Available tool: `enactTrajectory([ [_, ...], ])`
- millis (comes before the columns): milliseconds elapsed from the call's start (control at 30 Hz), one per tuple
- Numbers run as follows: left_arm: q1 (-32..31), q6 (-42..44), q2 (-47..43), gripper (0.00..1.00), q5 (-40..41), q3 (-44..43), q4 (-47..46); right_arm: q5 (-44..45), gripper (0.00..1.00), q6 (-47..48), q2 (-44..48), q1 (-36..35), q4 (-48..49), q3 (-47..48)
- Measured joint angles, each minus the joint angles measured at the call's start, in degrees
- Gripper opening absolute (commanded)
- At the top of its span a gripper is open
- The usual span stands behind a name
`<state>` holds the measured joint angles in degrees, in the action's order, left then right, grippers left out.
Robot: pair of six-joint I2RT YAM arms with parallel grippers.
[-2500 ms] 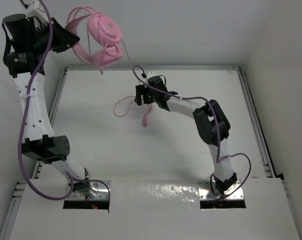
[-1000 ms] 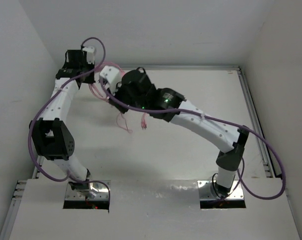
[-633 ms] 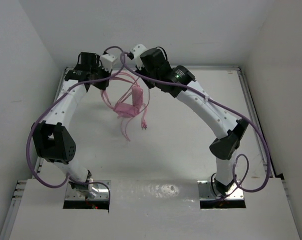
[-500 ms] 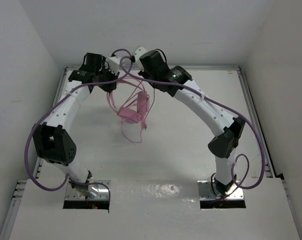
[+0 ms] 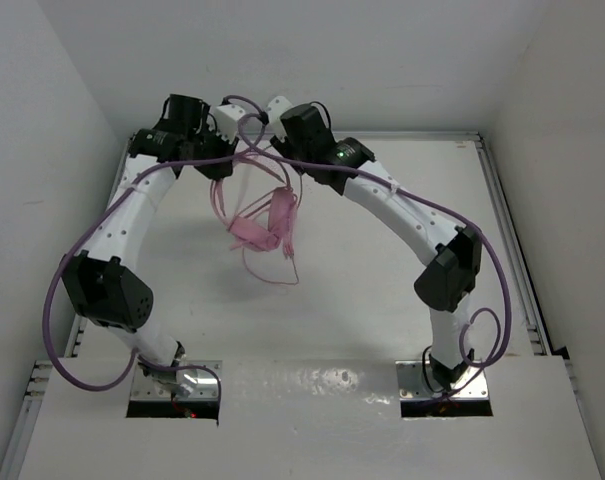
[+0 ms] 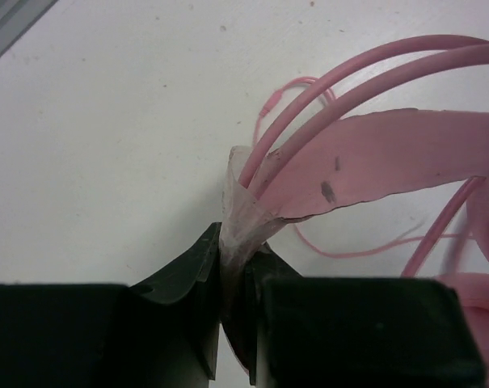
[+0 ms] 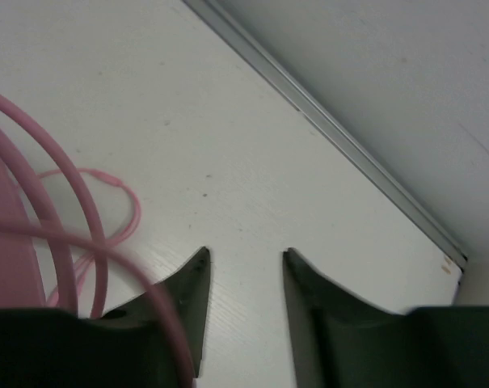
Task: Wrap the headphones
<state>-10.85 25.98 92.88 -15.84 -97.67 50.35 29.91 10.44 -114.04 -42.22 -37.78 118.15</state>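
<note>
Headphones: the small pink over-ear headphones point(image 5: 265, 222) hang in the air above the white table point(image 5: 402, 260), between my two wrists in the top view.
Cord: the long thin pink cord point(image 5: 274, 272) droops in loose loops below the earcups. I cannot tell whether its low end touches the table.
Headband: in my left wrist view the thin pink band point(image 6: 373, 153) runs from the clamp toward 2 o'clock, and two cord strands leave alongside it.
Left fingers: my left fingers point(image 6: 191, 263) are pinched tight on the narrow end of that band and carry the whole weight.
Right fingers: my right fingers point(image 7: 187, 295) are spread apart with only bare table in the gap.
Key relation: in the right wrist view the cord strands point(image 7: 107, 267) lie at 9 o'clock from the gap, just beside the left finger and not between the two.
Nearer arm: the right is free and close, with the bundle at about 7 o'clock from it in the top view.
Next move, my guess: shift right toward 9 o'clock to catch a strand.
</note>
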Motion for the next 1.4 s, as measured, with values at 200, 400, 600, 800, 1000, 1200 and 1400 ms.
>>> enactTrajectory([
  [200, 0.5, -3.2, 0.5, 0.00, -3.3, -8.5, 8.0, -17.7, 0.84, -7.2, 4.0, 3.7, 10.9, -10.6],
  [400, 1.2, -8.3, 0.6, 0.00, -1.5, -19.0, 11.3, -26.4, 0.80, -16.5, 1.2, 7.7, 17.1, -14.2],
  [600, 1.8, -11.8, 0.5, 0.00, -1.2, -23.1, 9.5, -31.8, 0.00, -23.8, -2.5, 6.4, 21.5, -18.6],
  [800, 2.0, -12.4, 0.5, 0.00, 2.2, -22.2, 9.5, -31.0, 0.00, -30.0, 0.3, 8.3, 30.2, -28.9],
  [1000, 2.6, -12.4, 0.5, 0.00, 3.7, -21.4, 9.3, -28.4, 0.00, -35.6, 8.8, 13.6, 38.8, -40.0],
  [1200, 2.6, -11.3, 0.5, 0.00, 2.5, -21.3, 9.1, -31.3, 0.49, -34.7, 13.7, 16.1, 47.4, -42.7],
  [1400, 2.6, -10.7, 0.5, 0.00, 1.1, -21.3, 9.0, -39.2, 0.91, -29.2, 13.7, 15.2, 50.0, -43.9],
])
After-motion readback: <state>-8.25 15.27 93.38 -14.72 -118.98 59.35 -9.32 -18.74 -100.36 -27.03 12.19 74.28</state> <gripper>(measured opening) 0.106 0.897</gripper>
